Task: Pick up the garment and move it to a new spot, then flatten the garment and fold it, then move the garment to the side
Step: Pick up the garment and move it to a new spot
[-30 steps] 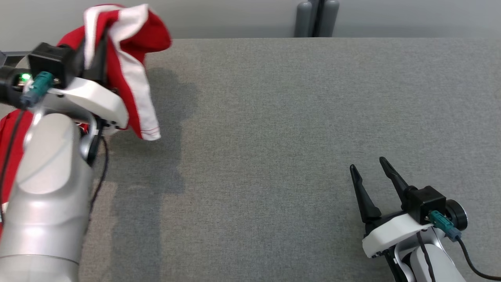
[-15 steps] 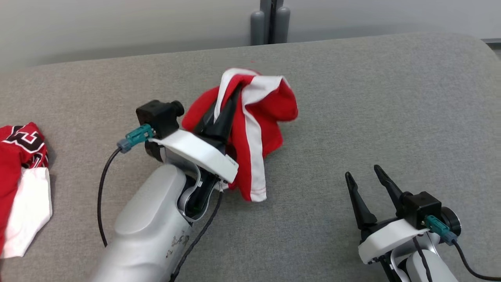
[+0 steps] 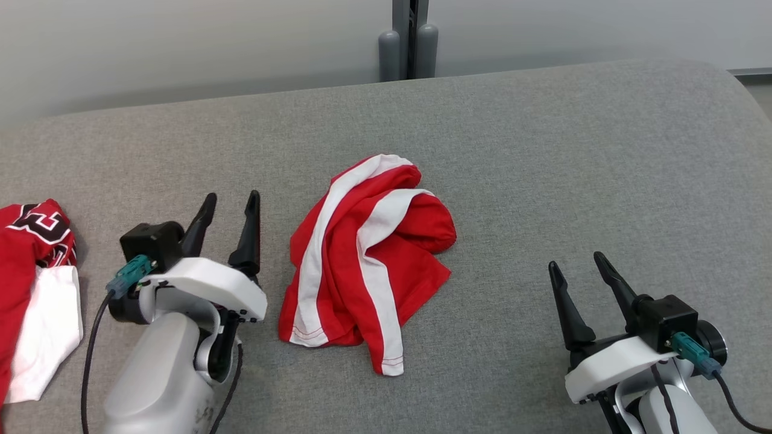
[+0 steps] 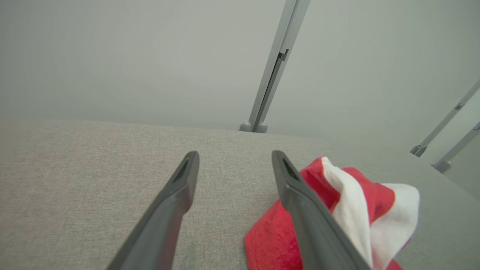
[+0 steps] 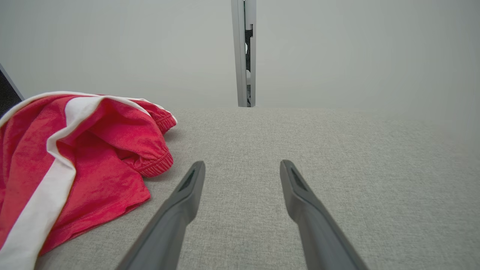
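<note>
Just changed: your left gripper has let go and drawn back, fingers wide, empty, just left of the cloth.
red shorts: crumpled heap in the middle of the grey padded table, white stripes twisted, elastic waistband bunched.
right gripper: wide, empty, well right of the heap.
task: relocation looks done; you flatten next.

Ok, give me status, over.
Left tool open, empty, beside garment. Right tool open, empty. Garment crumpled at centre, not flattened. Other red cloth far left, clear of it.
</note>
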Tool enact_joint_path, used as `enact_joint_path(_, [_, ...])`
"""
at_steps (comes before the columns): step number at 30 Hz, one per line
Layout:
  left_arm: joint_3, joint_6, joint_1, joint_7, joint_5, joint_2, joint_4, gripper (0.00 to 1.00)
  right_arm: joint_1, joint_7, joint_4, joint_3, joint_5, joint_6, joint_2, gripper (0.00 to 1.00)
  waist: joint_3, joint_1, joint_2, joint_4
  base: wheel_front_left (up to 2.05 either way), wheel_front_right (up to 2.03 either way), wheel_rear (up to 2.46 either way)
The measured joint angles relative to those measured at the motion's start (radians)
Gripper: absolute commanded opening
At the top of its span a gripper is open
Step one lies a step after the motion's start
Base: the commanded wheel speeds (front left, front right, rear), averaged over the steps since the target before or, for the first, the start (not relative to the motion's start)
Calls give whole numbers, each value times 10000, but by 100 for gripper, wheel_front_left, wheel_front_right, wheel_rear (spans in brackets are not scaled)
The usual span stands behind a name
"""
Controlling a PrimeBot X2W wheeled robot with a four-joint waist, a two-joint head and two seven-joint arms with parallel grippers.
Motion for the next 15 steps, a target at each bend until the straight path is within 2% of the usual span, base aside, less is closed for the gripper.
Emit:
enact_joint_path(8, [2057, 36, 1519, -2, 1394, -23, -1034, 100, 96, 0, -215, -50, -90, 0, 4, 100, -344, 0, 0, 199, 0, 0, 0])
enact_joint_path(15, [3170, -284, 2944, -2, 2600, -278, -1778, 100, 343, 0, -238, -54, -109, 0, 4, 100, -802, 0, 0, 306, 0, 0, 0])
